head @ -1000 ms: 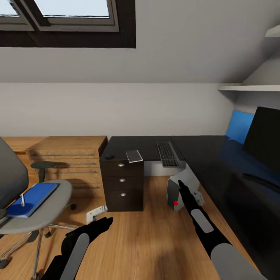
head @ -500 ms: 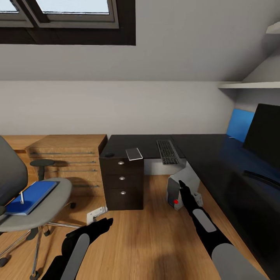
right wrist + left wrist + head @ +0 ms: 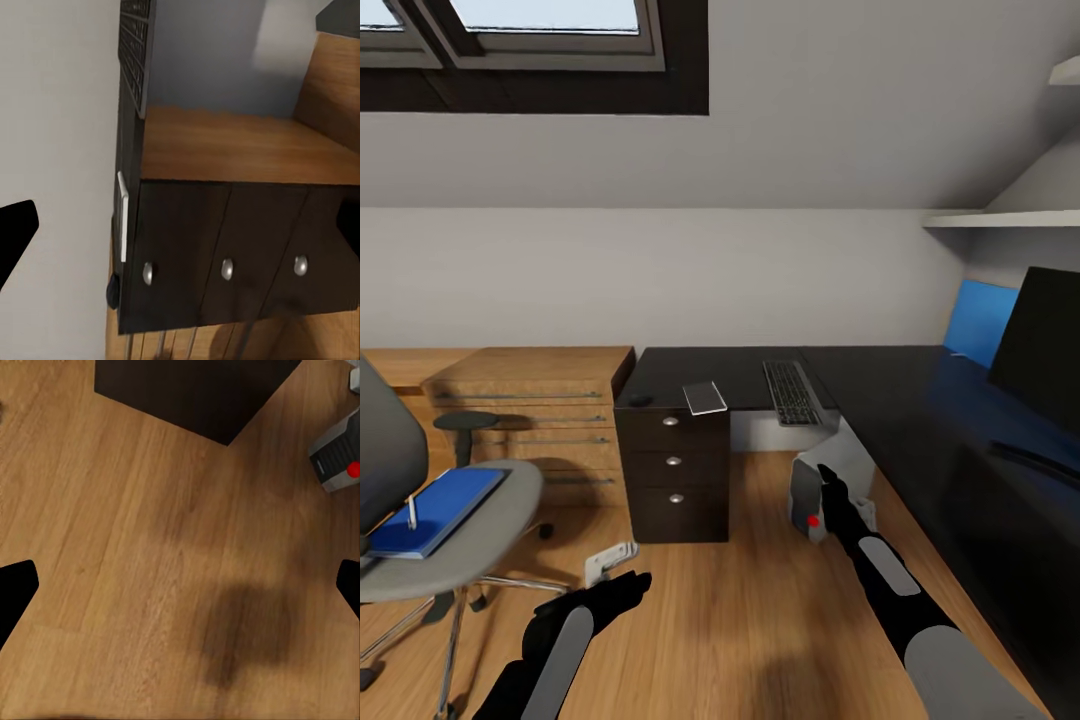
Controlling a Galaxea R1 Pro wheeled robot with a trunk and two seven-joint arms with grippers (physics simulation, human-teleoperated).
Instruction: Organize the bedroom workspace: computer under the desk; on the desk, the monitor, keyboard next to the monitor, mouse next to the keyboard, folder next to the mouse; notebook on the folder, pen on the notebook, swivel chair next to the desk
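Nearby, the bright-blue flat folder (image 3: 435,510) lies on the grey swivel chair (image 3: 455,530), well apart from the glossy black surface (image 3: 900,400) carrying the slim grey keyboard (image 3: 791,393). The silver tower computer (image 3: 825,480) stands on the floor just beside the right gripper (image 3: 825,483). Both it and the left gripper (image 3: 628,585) hold nothing, fingers spread wide.

Light source: daylight is coming in through the skylight (image 3: 550,30), its pane glowing pale and washed out above the worktop (image 3: 920,420).
Overall level: the room is sitting in soft, even, fairly bright light; the sloped wall beneath the skylight is shading from grey to paler grey.
Glare: the glossy black worktop is reflecting blue and a dim sheen near the monitor (image 3: 1040,350).
Shadows: a soft dark blotch is lying on the wood floor (image 3: 150,547) in the left wrist view; beside the drawer unit (image 3: 674,470) the floor is darkening mildly.
Sharpness: everything is rendering slightly soft, with blurred wood grain and smeared edges.
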